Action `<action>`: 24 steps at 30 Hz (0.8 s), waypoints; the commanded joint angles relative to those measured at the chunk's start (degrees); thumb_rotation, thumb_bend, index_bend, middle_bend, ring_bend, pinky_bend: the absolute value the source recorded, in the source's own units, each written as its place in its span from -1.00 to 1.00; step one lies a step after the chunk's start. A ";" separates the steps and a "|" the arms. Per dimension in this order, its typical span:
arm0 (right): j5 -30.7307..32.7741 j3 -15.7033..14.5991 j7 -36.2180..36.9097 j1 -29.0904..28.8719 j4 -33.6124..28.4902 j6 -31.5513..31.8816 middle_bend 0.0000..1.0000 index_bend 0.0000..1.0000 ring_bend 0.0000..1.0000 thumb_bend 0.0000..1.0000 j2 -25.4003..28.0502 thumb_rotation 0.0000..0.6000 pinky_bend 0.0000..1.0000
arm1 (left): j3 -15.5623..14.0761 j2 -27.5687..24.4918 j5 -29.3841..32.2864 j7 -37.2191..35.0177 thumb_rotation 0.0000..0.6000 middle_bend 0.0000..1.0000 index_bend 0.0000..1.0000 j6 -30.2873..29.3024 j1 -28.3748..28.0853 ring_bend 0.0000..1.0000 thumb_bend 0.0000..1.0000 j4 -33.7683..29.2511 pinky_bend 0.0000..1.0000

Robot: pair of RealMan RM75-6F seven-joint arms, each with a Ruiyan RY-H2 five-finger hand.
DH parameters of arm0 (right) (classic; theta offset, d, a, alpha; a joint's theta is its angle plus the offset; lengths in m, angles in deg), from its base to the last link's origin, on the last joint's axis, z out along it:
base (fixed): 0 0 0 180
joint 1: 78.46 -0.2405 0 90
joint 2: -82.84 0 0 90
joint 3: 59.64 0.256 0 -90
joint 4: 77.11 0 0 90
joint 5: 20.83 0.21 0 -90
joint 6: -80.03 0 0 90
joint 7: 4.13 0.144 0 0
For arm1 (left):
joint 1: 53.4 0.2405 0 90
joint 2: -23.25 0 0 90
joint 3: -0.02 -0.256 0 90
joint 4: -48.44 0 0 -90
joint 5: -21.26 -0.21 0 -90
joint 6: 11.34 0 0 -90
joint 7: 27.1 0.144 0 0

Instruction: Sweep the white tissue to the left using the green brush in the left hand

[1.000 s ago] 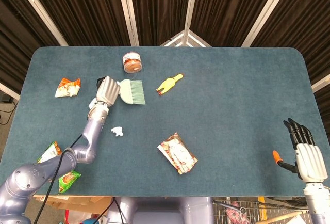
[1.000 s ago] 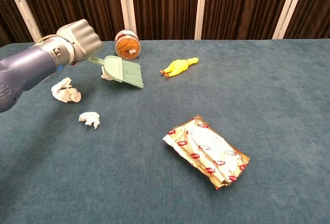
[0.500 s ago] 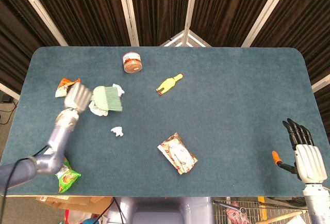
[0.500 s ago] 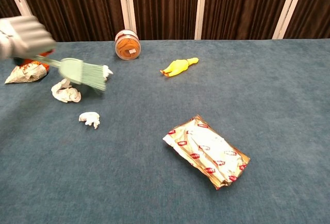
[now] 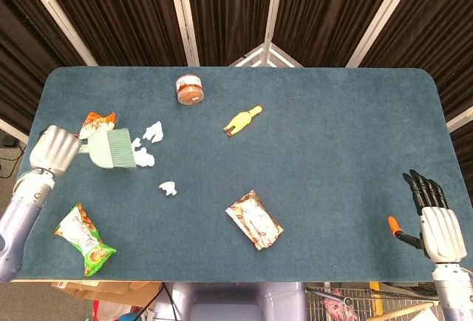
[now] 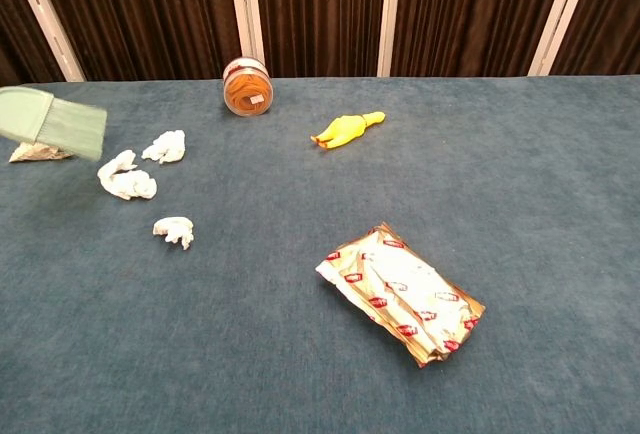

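- dark curtains with pale slanted posts stand behind a wide blue tabletop (image 5: 310,129) that carries all the things.
- at the far left edge the left hand (image 5: 53,149) is closed around the handle of the green brush (image 5: 112,149), and the bristles point right, toward the tissue pieces.
- the white tissue lies in three crumpled pieces: one (image 5: 143,160) is nearest the bristle tips, one (image 5: 153,131) is a little farther, and a small one (image 5: 168,187) lies nearer, apart from the brush.
- i think the brush is held raised above the cloth, so the bristles are not dragging paper; the pieces are on the left part of the tabletop but not at its edge.
- the right hand (image 5: 436,217) rests at the near right corner with fingers stretched and a little apart, holding nothing; it seems parked there because the task does not need it.
- other things: an orange jar (image 5: 190,89) at the far side, a yellow toy (image 5: 242,120), a red-white packet (image 5: 254,220), a green packet (image 5: 85,239), and an orange-white packet (image 5: 97,123) behind the brush.
- hard to see: in the chest view the brush (image 6: 55,124) is blurred and cut by the left border, and the left hand is outside that view; the brush handle is hidden inside the hand.
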 commanded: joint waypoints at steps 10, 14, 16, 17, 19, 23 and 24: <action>0.40 0.06 0.10 -0.11 0.13 -0.36 -1.00 -1.00 -1.00 -0.31 0.01 1.00 -1.00 | 6.96 10.05 0.08 0.94 1.00 1.00 0.65 2.17 -5.67 1.00 0.59 4.59 1.00; 0.82 0.24 0.56 -0.10 0.42 -0.46 -1.00 -1.00 -1.00 -0.31 0.14 1.00 -1.00 | 6.93 13.56 -4.61 0.13 1.00 1.00 0.65 3.61 -7.62 1.00 0.59 5.83 1.00; 0.95 0.30 0.80 -0.07 0.38 -0.48 -1.00 -1.00 -1.00 -0.31 0.31 1.00 -1.00 | 6.82 14.77 -7.41 -1.14 1.00 1.00 0.65 4.23 -8.37 1.00 0.59 6.11 1.00; 1.03 0.32 0.87 -0.06 0.39 -0.49 -1.00 -1.00 -1.00 -0.31 0.33 1.00 -1.00 | 6.68 15.13 -8.99 -1.88 1.00 1.00 0.65 4.39 -8.66 1.00 0.59 6.28 1.00; 1.04 0.33 0.99 -0.01 0.36 -0.44 -1.00 -1.00 -1.00 -0.31 0.43 1.00 -1.00 | 5.72 15.60 -14.91 -5.19 1.00 1.00 0.65 4.50 -9.20 1.00 0.59 7.50 1.00; 0.95 0.34 1.14 0.06 0.42 -0.25 -1.00 -1.00 -1.00 -0.31 0.41 1.00 -1.00 | 2.63 15.25 -27.11 -13.16 1.00 1.00 0.65 3.04 -9.63 1.00 0.59 10.81 1.00; 0.93 0.34 1.15 0.06 0.43 -0.24 -1.00 -1.00 -1.00 -0.31 0.39 1.00 -1.00 | 1.84 15.11 -29.63 -14.84 1.00 1.00 0.65 2.43 -9.66 1.00 0.59 11.62 1.00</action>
